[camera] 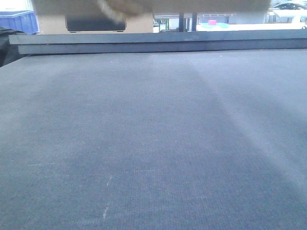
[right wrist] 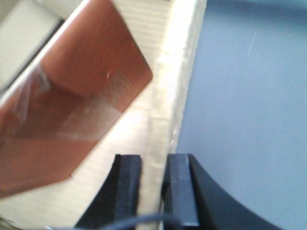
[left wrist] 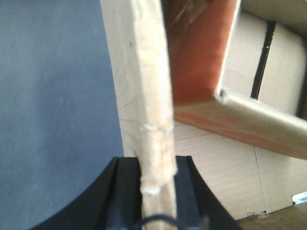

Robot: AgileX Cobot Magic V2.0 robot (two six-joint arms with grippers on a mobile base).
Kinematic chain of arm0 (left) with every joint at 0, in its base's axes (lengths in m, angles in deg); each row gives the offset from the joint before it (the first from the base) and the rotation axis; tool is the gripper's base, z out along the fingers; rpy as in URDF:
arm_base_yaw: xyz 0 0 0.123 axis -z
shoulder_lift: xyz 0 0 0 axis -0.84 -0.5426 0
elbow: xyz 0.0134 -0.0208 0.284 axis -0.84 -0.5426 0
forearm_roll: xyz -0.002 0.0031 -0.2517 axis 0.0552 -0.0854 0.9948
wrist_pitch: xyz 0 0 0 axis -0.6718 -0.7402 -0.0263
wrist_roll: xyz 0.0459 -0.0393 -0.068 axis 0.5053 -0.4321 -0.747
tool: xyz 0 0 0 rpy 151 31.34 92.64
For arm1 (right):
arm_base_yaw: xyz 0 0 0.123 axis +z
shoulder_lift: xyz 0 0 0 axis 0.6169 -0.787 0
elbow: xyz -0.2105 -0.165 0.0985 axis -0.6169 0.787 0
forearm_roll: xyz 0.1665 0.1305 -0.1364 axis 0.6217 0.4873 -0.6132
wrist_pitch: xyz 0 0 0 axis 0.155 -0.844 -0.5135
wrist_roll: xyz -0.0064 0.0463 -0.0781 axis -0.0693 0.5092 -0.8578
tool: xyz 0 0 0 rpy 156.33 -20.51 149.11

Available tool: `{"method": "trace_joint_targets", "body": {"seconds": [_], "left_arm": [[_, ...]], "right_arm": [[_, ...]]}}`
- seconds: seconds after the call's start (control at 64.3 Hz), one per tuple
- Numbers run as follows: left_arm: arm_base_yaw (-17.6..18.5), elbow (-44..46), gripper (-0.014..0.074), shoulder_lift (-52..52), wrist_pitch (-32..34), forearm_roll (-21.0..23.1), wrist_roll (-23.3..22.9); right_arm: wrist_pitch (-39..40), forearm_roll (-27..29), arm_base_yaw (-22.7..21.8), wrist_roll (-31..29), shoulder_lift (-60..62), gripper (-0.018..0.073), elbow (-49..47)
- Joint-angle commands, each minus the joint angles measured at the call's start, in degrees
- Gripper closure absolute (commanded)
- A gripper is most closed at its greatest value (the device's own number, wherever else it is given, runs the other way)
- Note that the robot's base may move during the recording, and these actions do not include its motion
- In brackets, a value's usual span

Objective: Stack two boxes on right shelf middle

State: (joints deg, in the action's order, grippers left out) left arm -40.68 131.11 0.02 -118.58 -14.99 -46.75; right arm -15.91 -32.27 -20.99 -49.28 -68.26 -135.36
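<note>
Both grippers hold one tan cardboard box by its upright walls. In the left wrist view my left gripper is shut on a ragged cardboard edge, one black finger on each side. In the right wrist view my right gripper is shut on the opposite cardboard wall. Reddish-brown cardboard stands inside the box walls, and a curled brown strip shows in the left wrist view. More tan cardboard lies behind it; I cannot tell whether it is the second box. The right shelf is out of view.
A grey fabric-textured table top fills the front view, with a dark raised rail along its far edge. A blurred tan box bottom hangs at the frame's top. Behind stand a blue bin and a tan box.
</note>
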Motion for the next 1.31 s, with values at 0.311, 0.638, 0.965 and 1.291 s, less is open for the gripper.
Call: {"method": "trace_joint_targets", "body": {"seconds": [0.311, 0.638, 0.965, 1.291], "left_arm": [[0.9, 2.5, 0.0708, 1.8, 2.0, 1.8, -0.2], [0.9, 2.5, 0.0708, 1.7, 2.2, 1.9, -0.2], [0.9, 2.5, 0.0708, 1.7, 2.2, 1.9, -0.2], [0.9, 2.5, 0.0708, 1.7, 2.3, 1.9, -0.2]], "right_arm": [[0.2, -0.9, -0.4, -0.4, 1.2, 0.0713, -2.7], [0.3, -0.8, -0.4, -0.4, 1.2, 0.0713, -2.7], [0.3, -0.8, -0.4, -0.4, 1.2, 0.0713, -2.7], [0.3, -0.8, -0.4, -0.4, 1.2, 0.0713, -2.7]]}}
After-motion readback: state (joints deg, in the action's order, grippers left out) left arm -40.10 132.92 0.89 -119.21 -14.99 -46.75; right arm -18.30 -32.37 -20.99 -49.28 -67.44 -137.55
